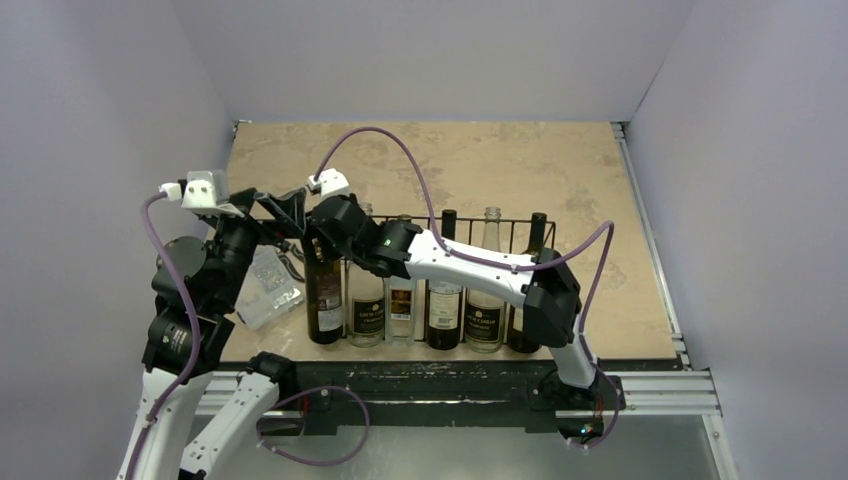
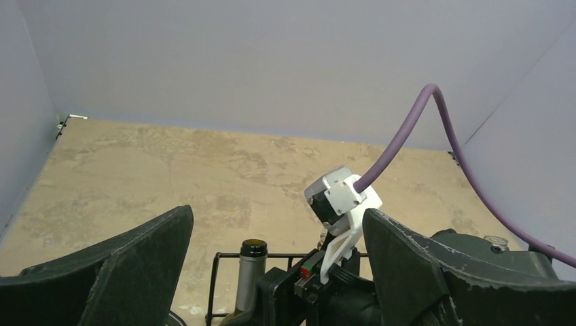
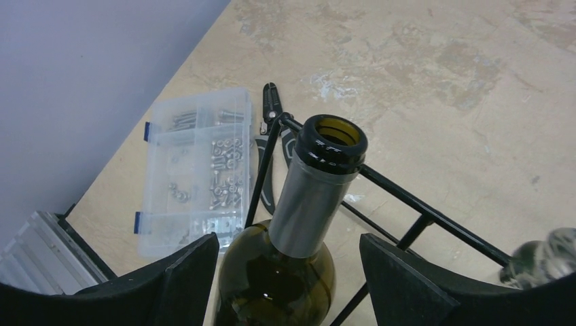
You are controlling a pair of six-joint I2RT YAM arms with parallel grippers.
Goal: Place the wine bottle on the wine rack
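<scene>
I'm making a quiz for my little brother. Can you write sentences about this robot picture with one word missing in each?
1. ___ bottles stand in a row at the wine rack.
2. The ___ arm's hand has its fingers either side of the leftmost wine bottle.
3. In the top view, the clear organiser box lies to the ___ of the bottles.
4. The cables on the arms are ___.

Missing words: six; right; left; purple.

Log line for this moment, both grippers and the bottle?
right gripper: open, straddling shoulder of dark green glass wine bottle | left gripper: open, holding nothing | bottle: upright at left end of black wire wine rack
</scene>
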